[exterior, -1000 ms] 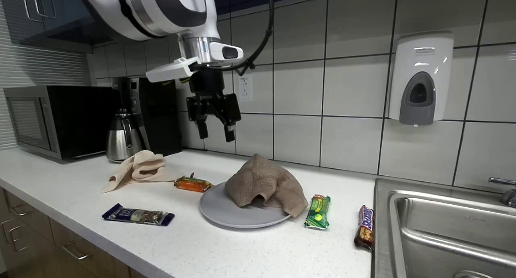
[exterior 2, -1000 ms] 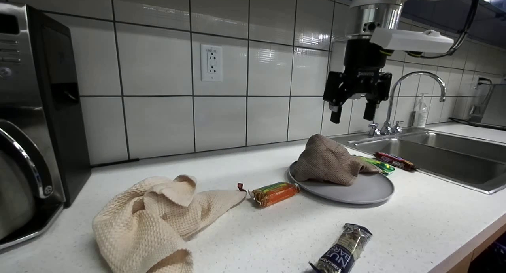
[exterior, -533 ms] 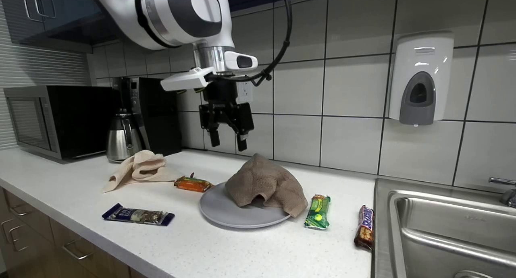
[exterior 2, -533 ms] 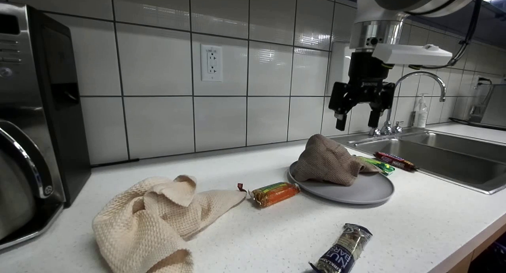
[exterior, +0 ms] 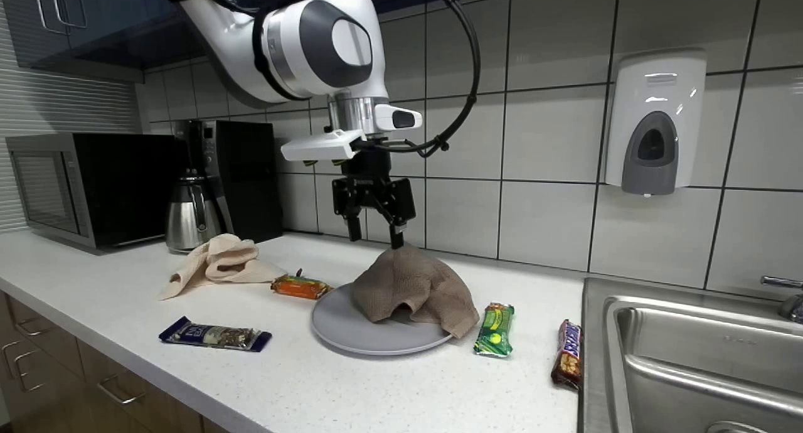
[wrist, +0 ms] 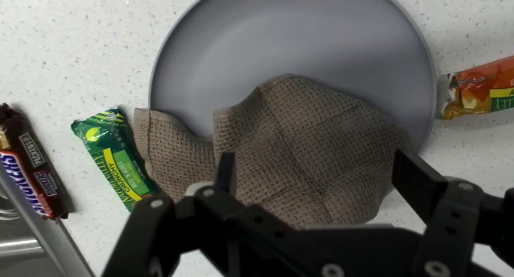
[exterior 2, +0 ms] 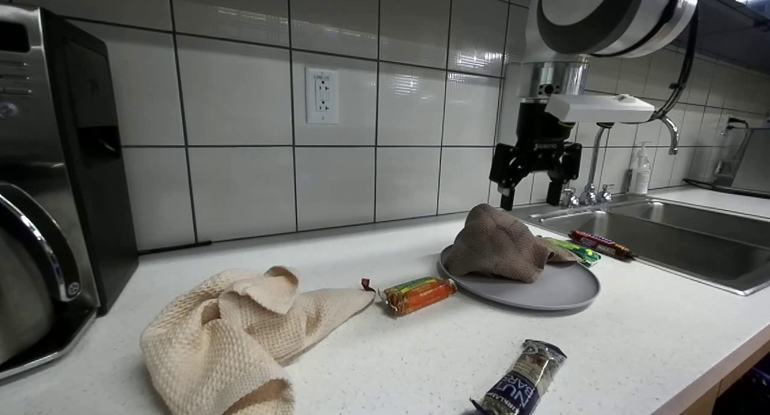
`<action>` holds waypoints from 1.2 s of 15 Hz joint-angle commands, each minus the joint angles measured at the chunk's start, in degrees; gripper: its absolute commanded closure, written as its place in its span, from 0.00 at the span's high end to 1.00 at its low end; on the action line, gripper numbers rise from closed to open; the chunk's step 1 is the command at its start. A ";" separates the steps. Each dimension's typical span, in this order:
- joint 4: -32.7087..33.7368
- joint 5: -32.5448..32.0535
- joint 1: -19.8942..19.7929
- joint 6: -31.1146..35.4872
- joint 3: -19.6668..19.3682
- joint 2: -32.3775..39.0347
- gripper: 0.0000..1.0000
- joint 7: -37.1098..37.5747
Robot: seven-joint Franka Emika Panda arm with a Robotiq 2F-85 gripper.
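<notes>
Microwave: dark, sitting on the counter
Carafe: steel, upright, in front of the coffee maker
Soap dispenser: white and grey, up on the wall tiles
Outlet: white, on those same tiles
Sink: steel, let into the counter

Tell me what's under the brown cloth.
Part of the plate runs beneath the cloth, which also hangs past its rim. Whatever else may lie under the raised middle is covered and cannot be seen.
</notes>
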 commanded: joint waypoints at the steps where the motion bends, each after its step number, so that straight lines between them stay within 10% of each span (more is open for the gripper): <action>1: 4.55 1.43 -0.76 0.34 0.08 4.95 1.00 -2.77; 18: 17.72 2.11 -0.60 -0.67 -0.11 20.78 1.00 -3.36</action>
